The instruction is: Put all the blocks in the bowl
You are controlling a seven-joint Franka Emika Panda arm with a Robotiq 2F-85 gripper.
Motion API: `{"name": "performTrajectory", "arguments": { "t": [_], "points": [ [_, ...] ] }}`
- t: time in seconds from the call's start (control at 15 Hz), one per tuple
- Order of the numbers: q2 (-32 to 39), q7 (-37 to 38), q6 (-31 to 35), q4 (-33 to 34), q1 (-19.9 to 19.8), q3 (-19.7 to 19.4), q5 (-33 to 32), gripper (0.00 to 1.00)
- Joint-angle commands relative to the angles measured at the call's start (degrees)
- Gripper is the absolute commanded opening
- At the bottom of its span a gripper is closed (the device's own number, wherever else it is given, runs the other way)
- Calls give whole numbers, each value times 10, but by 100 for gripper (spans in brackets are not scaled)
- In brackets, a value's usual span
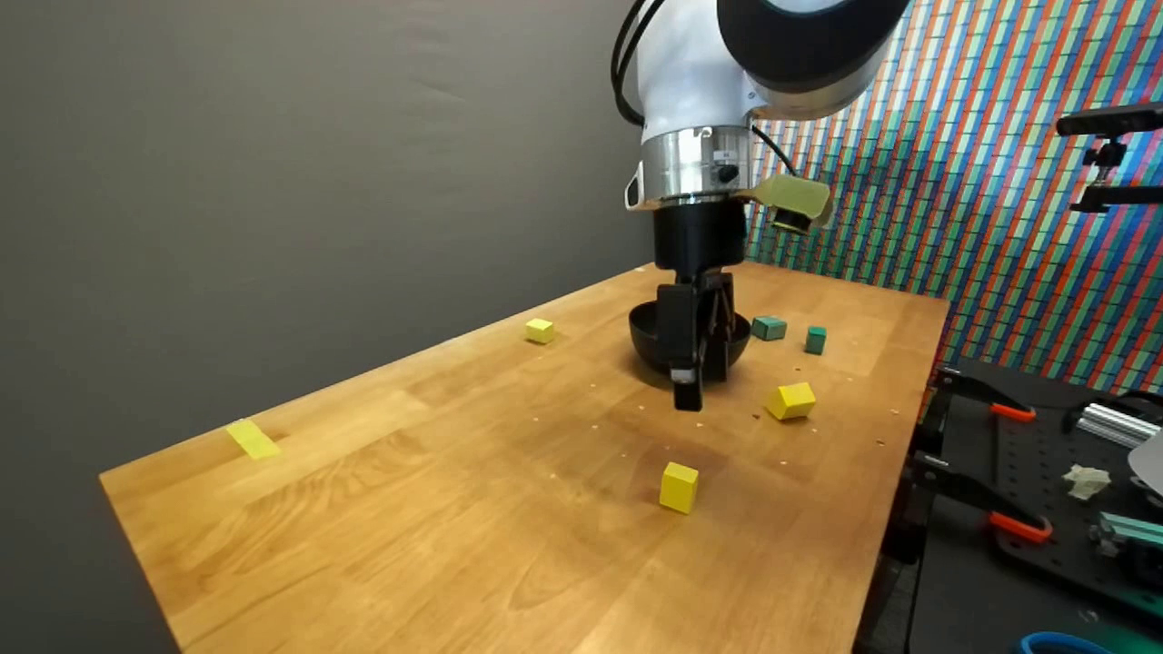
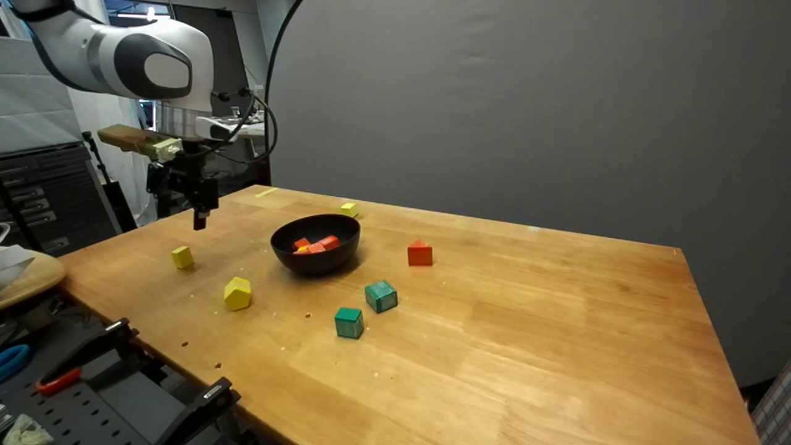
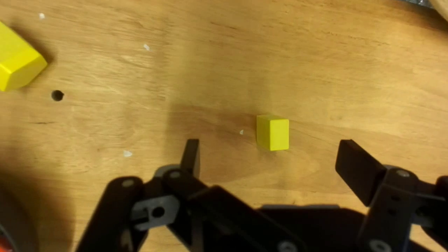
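My gripper [image 3: 268,157] stands open above the table, nothing between its fingers. Below it, slightly ahead of the fingertips in the wrist view, lies a small yellow block [image 3: 279,134]. A larger, many-sided yellow block [image 3: 21,59] shows at the upper left there. The black bowl [image 2: 315,264] holds several red pieces [image 2: 329,242] and a bit of yellow-orange. Around it on the table lie two green blocks [image 2: 349,322] [image 2: 380,296], a red wedge-topped block [image 2: 420,254] and another yellow block [image 2: 349,209]. In an exterior view the gripper [image 1: 701,389] partly covers the bowl [image 1: 643,345].
A flat pale-yellow strip [image 1: 253,439] is on the wooden table [image 1: 409,545] near its wall-side edge. Black clamps with orange tips [image 1: 1013,413] stand along a lower side bench. A grey wall [image 2: 525,111] borders the table's long side.
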Motion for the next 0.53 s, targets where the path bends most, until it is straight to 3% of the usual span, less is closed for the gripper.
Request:
{"name": "performTrajectory", "arguments": {
  "t": [0.0,0.47],
  "points": [
    [63,23,32,30,12,-11,-57,100],
    [152,13,30,93,20,-6,-90,100]
  ]
}}
